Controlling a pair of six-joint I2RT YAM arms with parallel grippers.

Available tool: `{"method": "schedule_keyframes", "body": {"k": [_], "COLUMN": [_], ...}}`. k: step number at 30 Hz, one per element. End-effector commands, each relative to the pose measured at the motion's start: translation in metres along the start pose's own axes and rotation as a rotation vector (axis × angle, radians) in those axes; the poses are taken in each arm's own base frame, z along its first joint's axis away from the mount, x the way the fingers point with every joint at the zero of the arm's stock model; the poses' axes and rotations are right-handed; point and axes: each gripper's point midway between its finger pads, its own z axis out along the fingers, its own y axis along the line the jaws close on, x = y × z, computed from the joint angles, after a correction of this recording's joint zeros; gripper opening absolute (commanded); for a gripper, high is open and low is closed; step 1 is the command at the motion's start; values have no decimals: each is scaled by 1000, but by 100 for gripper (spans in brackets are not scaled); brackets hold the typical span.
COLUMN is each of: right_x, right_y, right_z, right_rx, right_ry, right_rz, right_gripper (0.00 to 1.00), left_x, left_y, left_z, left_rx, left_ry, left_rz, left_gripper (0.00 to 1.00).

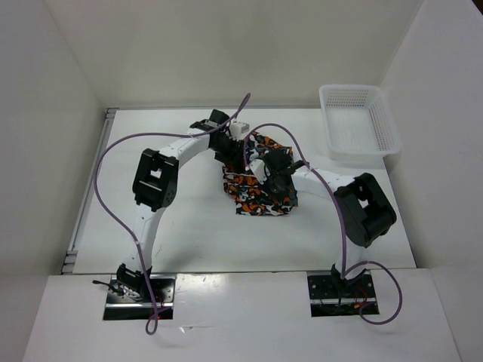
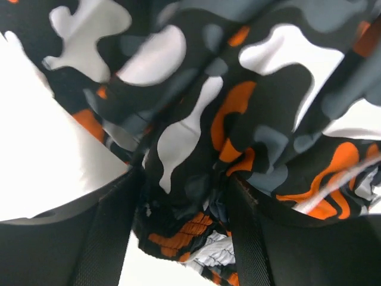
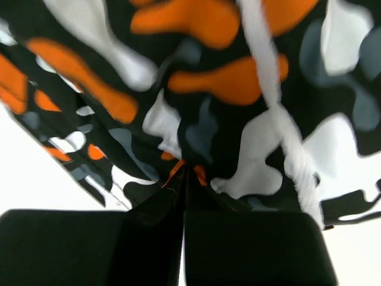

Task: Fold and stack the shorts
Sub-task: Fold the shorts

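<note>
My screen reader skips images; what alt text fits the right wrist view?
The right gripper, shut, pinches a fold of the orange, grey, white and black camouflage shorts, which fill most of the frame. A white cord runs down the fabric; white table shows at left.

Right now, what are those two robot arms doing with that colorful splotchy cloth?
They are both holding one pair of shorts in the middle of the table. The right gripper is pinched shut on a thin bit of the fabric. The left gripper has a thicker, bunched-up part between its fingers. The shorts look crumpled, not neatly folded yet. The white basket sits off at the far right corner, and neither arm is touching it.
</note>
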Motion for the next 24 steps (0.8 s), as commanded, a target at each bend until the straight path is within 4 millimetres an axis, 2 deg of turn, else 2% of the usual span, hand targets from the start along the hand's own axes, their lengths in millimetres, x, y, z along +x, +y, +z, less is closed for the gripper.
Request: {"method": "schedule_keyframes", "body": {"k": [1,2,3,5,10,11,13,14,15,16,17,18,19,20,21,23,24], "right_x": [7,5,13,16,18,24,3,-6,-33,-45,-54,-84,-97,-116,-130,-144,-149], "right_y": [-7,-9,-6,-3,2,4,-2,-6,-14,-19,-19,-30,-35,-42,-46,-52,-59], "right_z": [15,15,20,24,25,23,10,3,-12,-22,-33,-59,-75,-97,-124,-157,-175], "right_rx": [26,30,20,8,-32,-45,-36,-25,-7,4,-3,37,57,85,118,168,206], "right_ry": [12,4,26,30,40,64,19,-1,-65,-87,-101,-181,-220,-273,-338,-412,-453], "right_rz": [-31,-42,-41,-50,-88,-114,-129,-130,-135,-147,-148,-155,-158,-173,-178,-191,-185], "right_gripper": [0,0,0,0,0,0,0,0,0,1,2,2,2,2,4,5,5], "left_x": [-17,-17,-20,-22,-20,-17,-26,-36,-39,-50,-56,-62,-72,-73,-82,-85,-88], "left_y": [35,38,47,56,66,63,54,44,37,25,23,17,11,8,7,4,2], "left_z": [4,3,3,0,-1,-1,-9,-20,-26,-39,-49,-57,-76,-82,-94,-113,-129], "left_rx": [-146,-163,-184,-202,-236,-219,-192,-162,-144,-109,-99,-86,-70,-70,-68,-76,-84], "left_ry": [-48,-47,-58,-69,-68,-60,-85,-113,-120,-155,-175,-194,-233,-236,-265,-281,-299], "left_rz": [20,19,14,7,-2,-5,5,17,21,38,40,50,61,62,70,68,70], "left_gripper": [66,66,66,68,74,78,83,86,93,96,98,100,100,100,100,100,100]}}
